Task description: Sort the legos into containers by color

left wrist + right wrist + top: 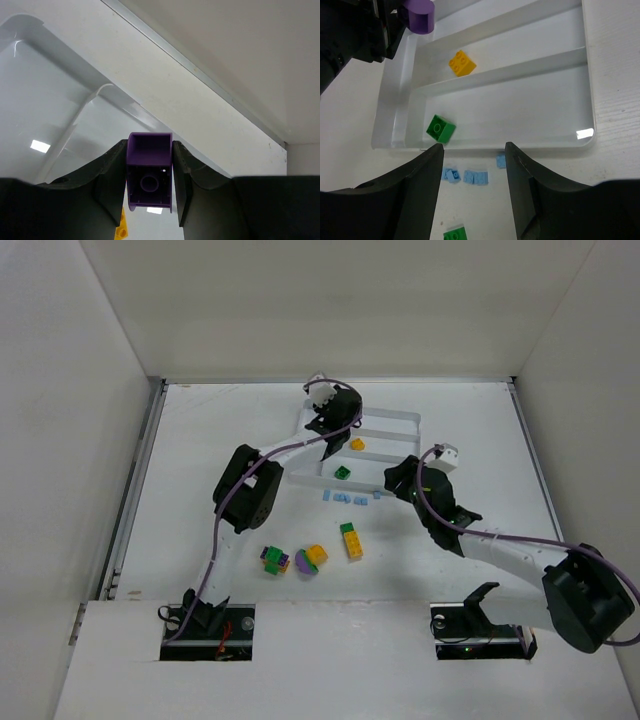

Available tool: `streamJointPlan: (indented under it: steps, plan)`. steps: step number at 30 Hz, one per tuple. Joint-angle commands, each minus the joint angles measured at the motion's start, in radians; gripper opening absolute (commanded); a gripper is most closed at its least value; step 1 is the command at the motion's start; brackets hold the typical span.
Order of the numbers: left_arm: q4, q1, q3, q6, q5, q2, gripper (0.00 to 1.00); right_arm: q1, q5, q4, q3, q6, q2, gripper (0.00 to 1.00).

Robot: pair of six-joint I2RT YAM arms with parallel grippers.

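Left wrist view first: a small purple plastic brick is seen clamped between the fingers of the left gripper, which are closed on two opposite flat sides with the hollow underside turned to the lens. From the right wrist view, the brick is held above the far left end of the white rectangular plastic tray. It appears to be over the end section, though the exact compartment cannot be confirmed.

Inside the tray, one yellow-orange brick is seen in a long section, and one green brick lies in the section nearest the arms. The right gripper is seen just outside the tray's near wall, with its fingers apart and nothing between them. Several pale blue bricks are scattered on the white table just beside that wall. Three mixed-colour clumps are left nearer the bases, well apart from the tray.

The bricks are judged to be light, stiff and smooth. A firm pinch across flat side walls is favoured, since studs and corners could let a piece twist out. A bounce is to be expected on release, so a low drop would be safer. The flat blue pieces look hard to lift off the surface. The clumps will probably have to be gripped by both arms and pulled apart.
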Motion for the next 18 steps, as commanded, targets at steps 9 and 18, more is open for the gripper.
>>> streamJointPlan:
  steps: [9, 18]
  plan:
    - [-0.071, -0.003, 0.136, -0.04, -0.041, 0.072, 0.28, -0.011, -0.021, 0.089, -0.002, 0.009, 0.02, 0.59]
    - [-0.071, -0.001, 0.15, -0.034, -0.023, 0.079, 0.48, -0.011, -0.035, 0.092, 0.006, -0.004, 0.034, 0.59]
